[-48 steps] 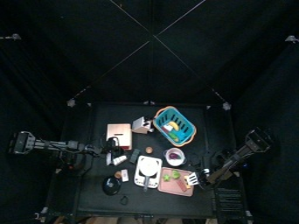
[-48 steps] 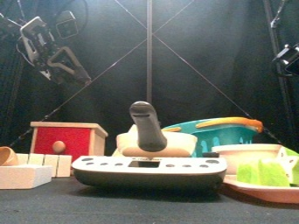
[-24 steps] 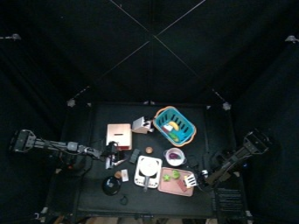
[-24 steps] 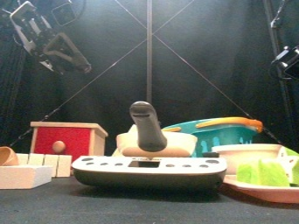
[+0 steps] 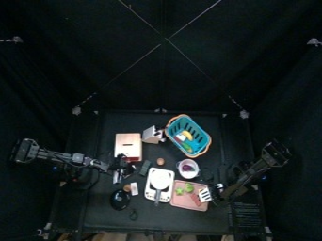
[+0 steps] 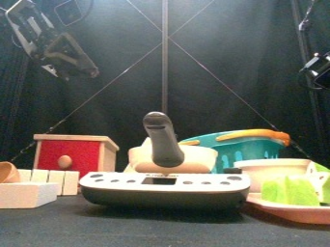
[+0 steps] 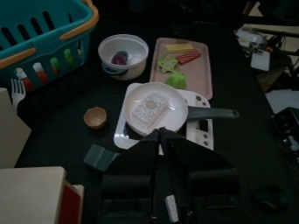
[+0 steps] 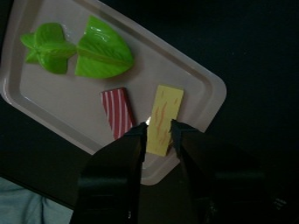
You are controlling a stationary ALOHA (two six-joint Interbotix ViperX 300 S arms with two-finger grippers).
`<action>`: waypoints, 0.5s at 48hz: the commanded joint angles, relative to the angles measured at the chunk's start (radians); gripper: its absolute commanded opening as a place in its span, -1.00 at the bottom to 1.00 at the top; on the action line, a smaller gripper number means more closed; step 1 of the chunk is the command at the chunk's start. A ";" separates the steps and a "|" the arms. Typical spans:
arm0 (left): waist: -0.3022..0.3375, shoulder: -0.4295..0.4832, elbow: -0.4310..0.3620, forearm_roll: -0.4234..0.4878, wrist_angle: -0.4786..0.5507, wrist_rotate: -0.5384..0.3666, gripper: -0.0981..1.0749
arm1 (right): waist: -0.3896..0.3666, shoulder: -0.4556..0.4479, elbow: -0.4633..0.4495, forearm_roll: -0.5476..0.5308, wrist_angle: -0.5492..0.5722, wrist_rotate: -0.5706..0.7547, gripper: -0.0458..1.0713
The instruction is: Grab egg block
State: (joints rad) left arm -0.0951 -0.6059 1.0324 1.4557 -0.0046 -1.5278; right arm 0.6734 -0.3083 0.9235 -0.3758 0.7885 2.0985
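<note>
**Top view.** Worktop w/ two arms. R tool hangs over the pink tray at the front-right corner. L tool is near the middle-left, well apart from the tray. The egg block is too small to pick out here. A teal basket stands behind the tray.

**Front view.** Tray at lower right, carrying green lettuce pieces; the egg block is hidden behind the rim. L arm is high at upper left, R arm at the right edge; neither tool's jaws can be read here.

**L wrist view.** L tool: jaws together, holding nothing. Egg block shows as a small flat yellow strip on the tray, just beside a red strip, well beyond the tool; a white pan lies between.

**R wrist view.** Egg block: thin, flat, rectangular, pale yellow with orange streaks, lying flat on the tray near one corner, at an angle to the red strip and apart from it. Lettuce pieces lie at the tray's other end. R tool: jaws apart, directly above the block's near end, one tip on each long side; the block shows in the gap. Contact cannot be told; nothing is clamped.
</note>
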 commanded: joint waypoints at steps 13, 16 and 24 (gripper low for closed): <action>0.011 -0.002 -0.011 0.000 0.002 -0.002 0.08 | -0.021 0.060 -0.006 -0.003 -0.028 -0.003 0.44; 0.011 -0.002 -0.009 -0.002 0.002 -0.002 0.08 | -0.026 0.069 -0.006 -0.006 -0.032 -0.005 0.49; 0.014 -0.002 -0.008 -0.002 0.003 -0.002 0.08 | -0.035 0.083 -0.006 -0.017 -0.049 -0.005 0.60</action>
State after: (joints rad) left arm -0.0859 -0.6059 1.0370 1.4542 -0.0031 -1.5278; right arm 0.6443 -0.2178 0.9250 -0.3881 0.7470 2.0939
